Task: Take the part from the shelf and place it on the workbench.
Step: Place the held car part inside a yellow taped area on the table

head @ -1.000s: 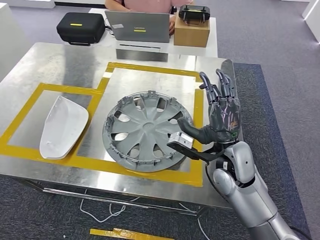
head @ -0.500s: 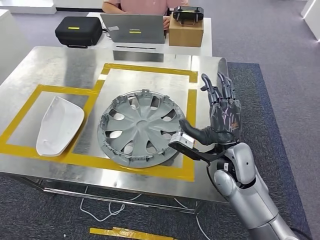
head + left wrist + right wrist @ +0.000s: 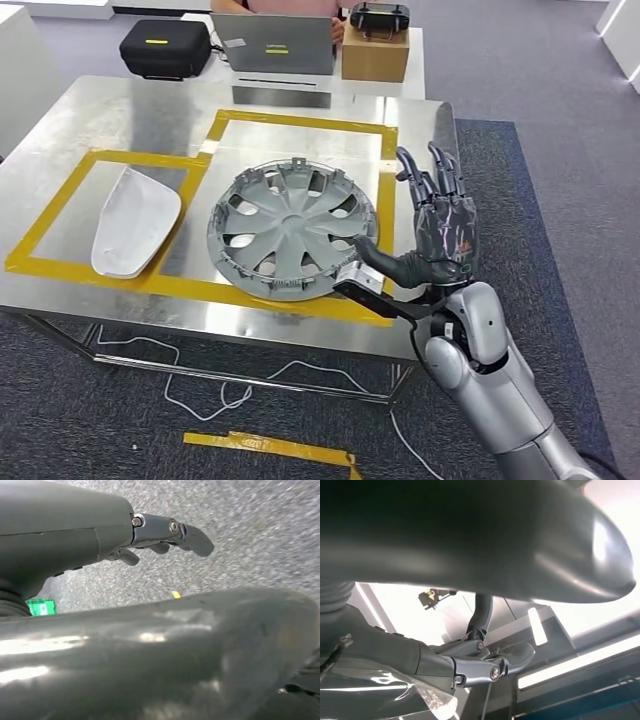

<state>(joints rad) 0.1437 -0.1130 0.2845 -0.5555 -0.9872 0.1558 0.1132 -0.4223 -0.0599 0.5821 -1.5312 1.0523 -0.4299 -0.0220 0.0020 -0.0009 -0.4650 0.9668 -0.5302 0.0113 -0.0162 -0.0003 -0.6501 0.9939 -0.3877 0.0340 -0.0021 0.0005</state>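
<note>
A grey hubcap point(image 3: 290, 228) lies flat on the steel workbench point(image 3: 113, 120), inside the larger yellow-taped frame. My right hand point(image 3: 441, 235) is held up just off the hubcap's right rim, over the table's front right corner. Its fingers are spread and point upward, its thumb reaches toward the rim, and it holds nothing. In the right wrist view the right hand's fingers point(image 3: 486, 667) are apart against a bright ceiling. My left hand point(image 3: 166, 532) hangs over grey carpet, its fingers extended and holding nothing.
A white curved part point(image 3: 136, 220) lies in the left taped frame. Behind the workbench a second table carries a laptop point(image 3: 275, 45), a black case point(image 3: 164, 47) and a cardboard box point(image 3: 375, 50), with a person point(image 3: 272, 5) seated there. Cables and a yellow tape strip point(image 3: 264, 445) lie on the floor.
The whole picture has shifted, so the camera moved: the workbench now sits higher and more floor shows below it. My right hand stays open beside the hubcap's right rim.
</note>
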